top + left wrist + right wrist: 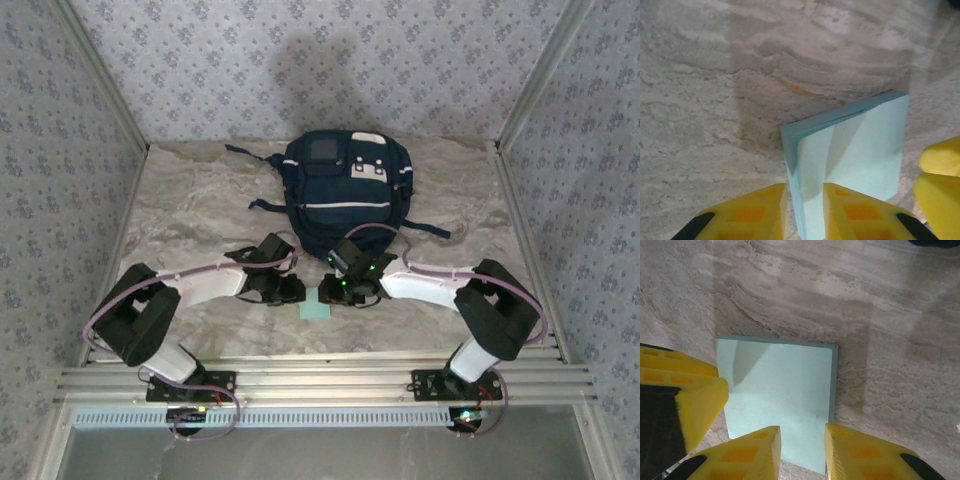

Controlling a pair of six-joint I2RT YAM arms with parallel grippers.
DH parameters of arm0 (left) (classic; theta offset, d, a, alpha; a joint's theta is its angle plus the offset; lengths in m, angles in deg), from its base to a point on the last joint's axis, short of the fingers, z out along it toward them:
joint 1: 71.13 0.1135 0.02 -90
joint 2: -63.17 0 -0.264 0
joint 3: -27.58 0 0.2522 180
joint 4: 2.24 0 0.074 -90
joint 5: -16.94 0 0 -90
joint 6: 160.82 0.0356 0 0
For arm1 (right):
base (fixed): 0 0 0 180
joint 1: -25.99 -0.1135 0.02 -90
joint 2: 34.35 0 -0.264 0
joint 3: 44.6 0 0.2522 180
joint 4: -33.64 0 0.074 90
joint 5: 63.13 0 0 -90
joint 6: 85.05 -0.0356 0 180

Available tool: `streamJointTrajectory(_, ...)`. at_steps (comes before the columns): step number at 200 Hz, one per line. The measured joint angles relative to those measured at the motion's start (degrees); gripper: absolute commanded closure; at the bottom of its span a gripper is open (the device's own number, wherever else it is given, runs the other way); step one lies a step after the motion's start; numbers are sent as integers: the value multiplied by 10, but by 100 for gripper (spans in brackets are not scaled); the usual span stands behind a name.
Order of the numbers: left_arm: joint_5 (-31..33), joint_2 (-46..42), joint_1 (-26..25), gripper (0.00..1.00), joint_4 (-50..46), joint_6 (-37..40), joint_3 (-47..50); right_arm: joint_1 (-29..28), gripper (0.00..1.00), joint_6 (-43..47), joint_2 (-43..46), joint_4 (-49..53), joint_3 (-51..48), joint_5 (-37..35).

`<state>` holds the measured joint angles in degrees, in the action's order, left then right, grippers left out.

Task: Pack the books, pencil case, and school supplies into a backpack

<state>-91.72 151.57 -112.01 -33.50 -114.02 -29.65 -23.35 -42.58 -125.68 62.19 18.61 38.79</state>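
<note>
The pad of notes [317, 306] is seen lying flat on the desk [200, 210], just at 6 o'clock of the backpack [345, 190] and near its lower edge. It is flanked by both arms, the left at its 9 o'clock and the right at its 3 o'clock, so neither is placed clearly nearer. Since the pad is square, no long axis is offered, and an approach from either side is judged equally workable. The carry that follows would have to be made toward 12 o'clock, where the backpack lies. No open mouth can be made out on the backpack from above.

In the left wrist view, the left fingers [772, 197] are held narrowly apart over one corner of the pad, with its stacked edge showing in the gap. Whether the pad is pinched or merely covered cannot be told. In the right wrist view, the right fingers [765, 440] are parted over the pad's 6 o'clock edge. The flat face is visible between them and nothing is held. The left fingers are also caught in this view, at the pad's 9 o'clock side.

The pad is shown as a small, pale blue-green block of sheets with a slightly darker edge and crisp corners. It is judged thin and low against the desk, so an edge would likely have to be lifted before a firm hold is gained.
</note>
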Motion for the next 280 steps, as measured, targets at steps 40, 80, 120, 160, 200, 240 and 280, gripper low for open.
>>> streamJointTrajectory(40,4,20,-1,87,-19,1,-17,0,69,0,0,1,0,-7)
streamJointTrajectory(80,11,18,-1,99,-33,8,-21,0,61,0,-6,-3,0,-3)
streamJointTrajectory(120,11,12,0,100,-20,5,-10,0,60,-5,-47,-24,2,17)
streamJointTrajectory(160,6,10,0,100,-11,0,-4,4,61,-12,-53,-28,8,35)
streamJointTrajectory(200,6,9,0,100,-7,-4,-3,5,63,-26,-47,-41,3,41)
streamJointTrajectory(240,6,10,3,100,-7,-4,-3,5,67,-43,-24,-65,-18,47)
streamJointTrajectory(280,5,9,4,100,-8,-9,-2,5,70,-49,11,-89,-25,54)
